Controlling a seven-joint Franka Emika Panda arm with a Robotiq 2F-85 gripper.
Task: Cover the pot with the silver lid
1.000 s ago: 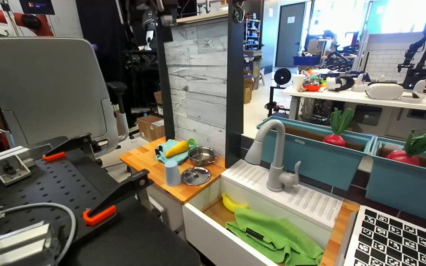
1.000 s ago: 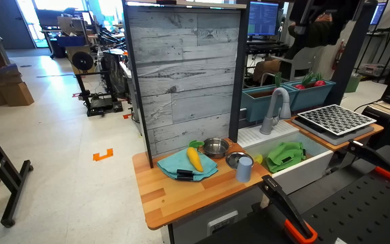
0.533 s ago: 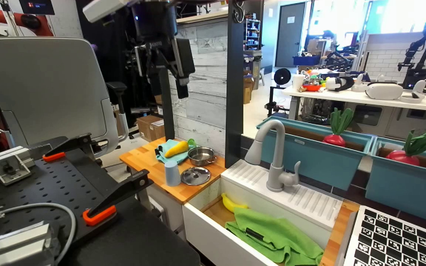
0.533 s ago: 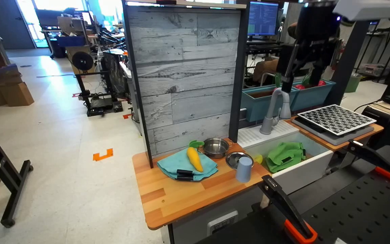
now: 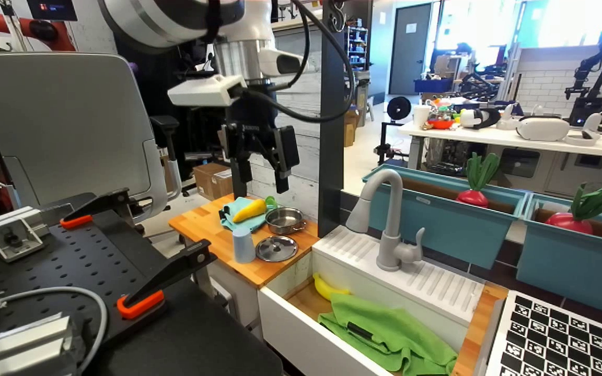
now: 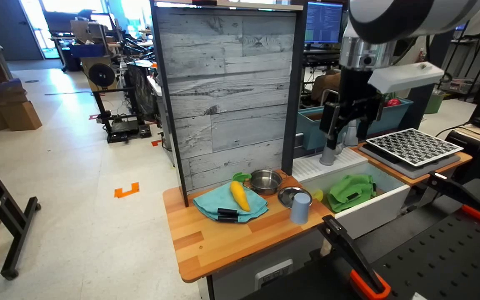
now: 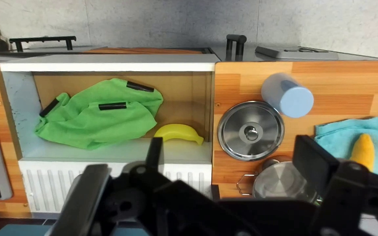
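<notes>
The silver lid (image 5: 277, 248) lies flat on the wooden counter, knob up. It also shows whole in the wrist view (image 7: 238, 134); the cup partly hides it in an exterior view (image 6: 286, 196). The pot (image 5: 285, 221) stands upright and uncovered beside the lid, towards the wood panel (image 6: 266, 182). In the wrist view the pot (image 7: 279, 178) is partly hidden by a finger and the gripper body. My gripper (image 5: 264, 178) points down, well above the counter, also seen in the other views (image 6: 346, 136) (image 7: 230, 142). Its jaws are wide apart with nothing between them.
A blue cup (image 6: 300, 208) stands close beside the lid. A teal cloth (image 6: 211, 203) with a yellow toy (image 6: 239, 195) lies by the pot. A grey wood panel (image 6: 223, 83) rises behind. The sink holds a green cloth (image 7: 100, 124) and banana (image 7: 179, 131); a faucet (image 5: 392, 224) stands there.
The arm has come down from the top of both exterior views, lowering the gripper towards the counter. The lid, pot and cup have not moved.
</notes>
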